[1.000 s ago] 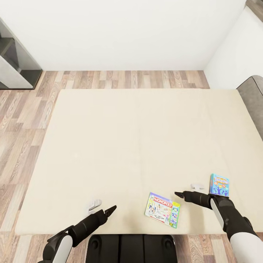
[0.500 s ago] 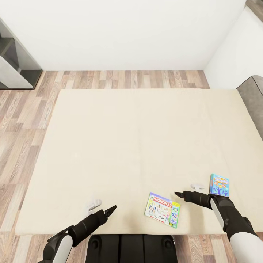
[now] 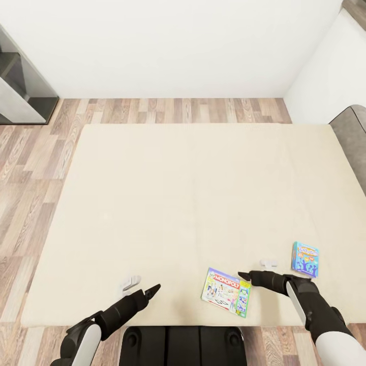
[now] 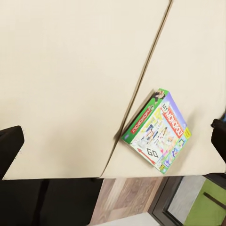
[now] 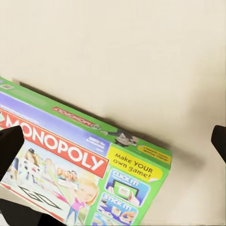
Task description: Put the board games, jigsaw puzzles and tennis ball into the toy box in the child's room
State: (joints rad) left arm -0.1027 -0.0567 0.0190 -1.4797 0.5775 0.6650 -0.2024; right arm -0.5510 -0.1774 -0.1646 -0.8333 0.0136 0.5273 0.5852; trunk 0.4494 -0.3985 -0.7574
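Since the Monopoly box (image 3: 226, 292) lies flat just left of the right gripper (image 3: 244, 276), that nearer arm is favoured; its jaws are spread wide, nothing held.

Matt cream cloth bed (image 3: 178, 193), glossy printed cardboard Monopoly box (image 3: 226, 292), wood-plank floor (image 3: 30, 162)

child's bedroom: bed (image 3: 193, 203), board games (image 3: 226, 292)

Our head camera looks steeply down over the cream bed (image 3: 178, 203); both wrist cameras, closer, share the green-edged Monopoly box (image 3: 226, 292) (image 4: 157, 136) (image 5: 70, 160).
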